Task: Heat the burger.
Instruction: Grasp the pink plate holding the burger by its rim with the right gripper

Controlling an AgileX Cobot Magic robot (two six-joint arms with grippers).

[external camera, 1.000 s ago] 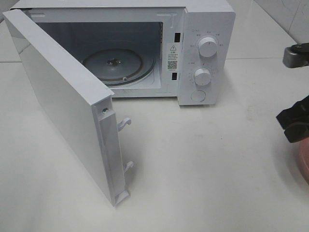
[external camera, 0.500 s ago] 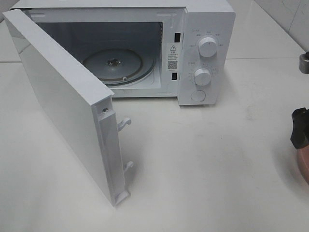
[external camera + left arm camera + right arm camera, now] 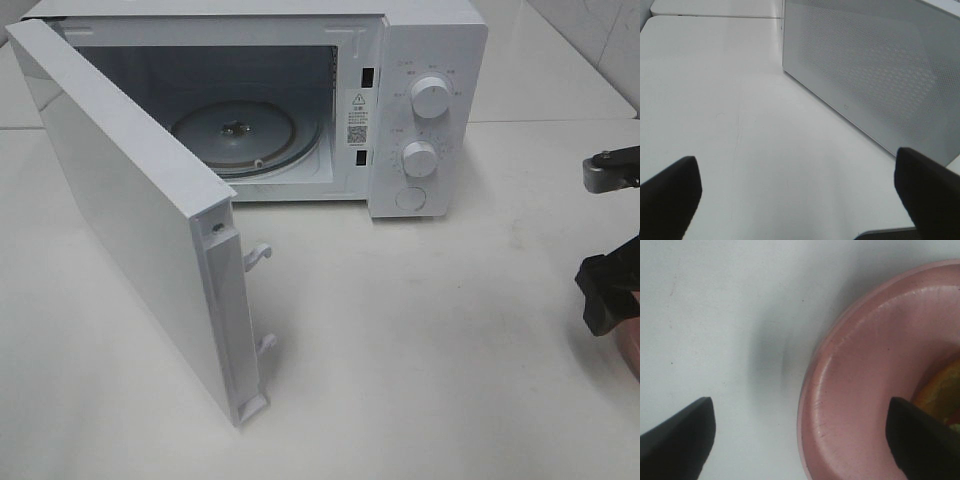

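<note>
1. One white box-shaped microwave oven (image 3: 430,40) stands at the back of the white bench (image 3: 420,350). Its single white door (image 3: 130,220) is swung wide open toward the front left. Two small white latch hooks (image 3: 258,255) stick out of the door's free edge.
2. One round clear glass turntable (image 3: 235,135) lies inside the oven cavity.
3. The oven's right-hand panel carries two round white knobs (image 3: 430,97), one above the other, and one round white button (image 3: 410,198) below them.
4. One flat pinkish-terracotta round plate (image 3: 865,390) sits at the bench's right side, mostly cut off in the high view.
5. One burger (image 3: 942,390) is on that plate. Only a sliver of golden-orange bun with a hint of green shows, at the edge of the right wrist view.
6. The black right claw (image 3: 800,445) hangs over the plate's rim with its jaws spread wide and nothing in them. One finger (image 3: 922,440) is above the plate and the other is above the bench.
7. The black left claw (image 3: 797,200) is also spread wide and empty. It is above the bench, facing the door's dotted outer face.
8. The open door stands left of the cavity, not between the plate and the opening.
</note>
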